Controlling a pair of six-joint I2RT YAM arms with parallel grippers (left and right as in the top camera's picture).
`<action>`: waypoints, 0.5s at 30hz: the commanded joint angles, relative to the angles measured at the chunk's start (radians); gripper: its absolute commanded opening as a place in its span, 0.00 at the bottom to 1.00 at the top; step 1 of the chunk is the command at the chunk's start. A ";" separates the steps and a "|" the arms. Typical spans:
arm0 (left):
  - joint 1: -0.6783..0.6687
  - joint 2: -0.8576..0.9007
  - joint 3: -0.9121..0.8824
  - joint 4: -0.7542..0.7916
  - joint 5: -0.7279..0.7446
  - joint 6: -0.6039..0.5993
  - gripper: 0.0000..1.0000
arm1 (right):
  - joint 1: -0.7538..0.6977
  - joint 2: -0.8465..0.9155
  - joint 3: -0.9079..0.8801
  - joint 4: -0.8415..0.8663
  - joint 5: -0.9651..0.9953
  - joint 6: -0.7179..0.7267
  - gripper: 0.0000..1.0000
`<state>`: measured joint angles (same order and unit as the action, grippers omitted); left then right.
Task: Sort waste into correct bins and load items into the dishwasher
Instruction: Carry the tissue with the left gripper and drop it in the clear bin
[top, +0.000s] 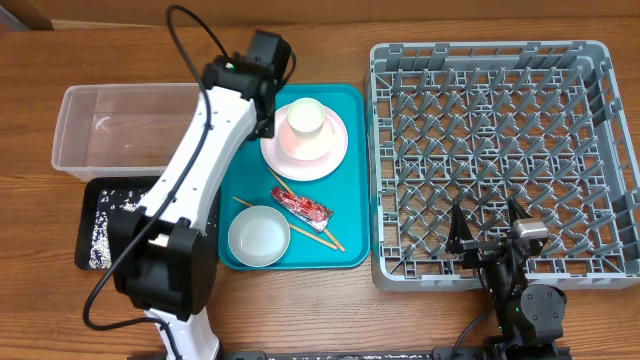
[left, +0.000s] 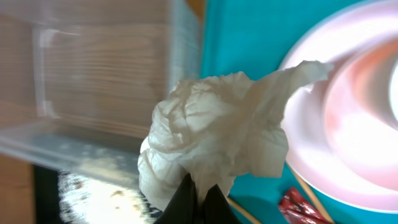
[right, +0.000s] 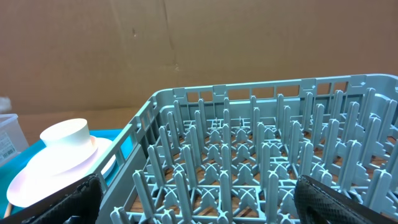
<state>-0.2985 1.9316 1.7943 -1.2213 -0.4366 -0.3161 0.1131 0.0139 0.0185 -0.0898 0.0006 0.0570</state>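
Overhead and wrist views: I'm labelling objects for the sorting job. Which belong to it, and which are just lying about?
Job: napkin, red wrapper, rice, clear tub, black tray, plate, cup, bowls, chopsticks, dish rack.
Lying about: teal tray, wooden table.

fig. contents of the bench, counted. one clear tub (top: 110, 125); one black tray (top: 84, 200); one teal tray (top: 350, 215); one grey dish rack (top: 500, 150); one white plate (top: 332, 155); one cup (top: 305, 120); two bowls (top: 258, 235); two chopsticks (top: 310, 236); one red wrapper (top: 302, 207); one crumpled napkin (left: 211, 137). rice grains (top: 100, 240): many, apparently dozens, too small to count.
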 joint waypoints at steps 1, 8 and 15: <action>0.047 -0.025 0.028 -0.026 -0.132 -0.054 0.04 | 0.005 -0.010 -0.011 0.006 0.006 0.007 1.00; 0.186 -0.023 0.025 -0.101 -0.134 -0.172 0.04 | 0.005 -0.010 -0.011 0.006 0.006 0.007 1.00; 0.331 -0.023 0.020 -0.100 -0.014 -0.171 0.04 | 0.005 -0.010 -0.011 0.006 0.006 0.007 1.00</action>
<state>-0.0090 1.9209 1.8088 -1.3201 -0.5060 -0.4545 0.1131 0.0139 0.0185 -0.0902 0.0006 0.0566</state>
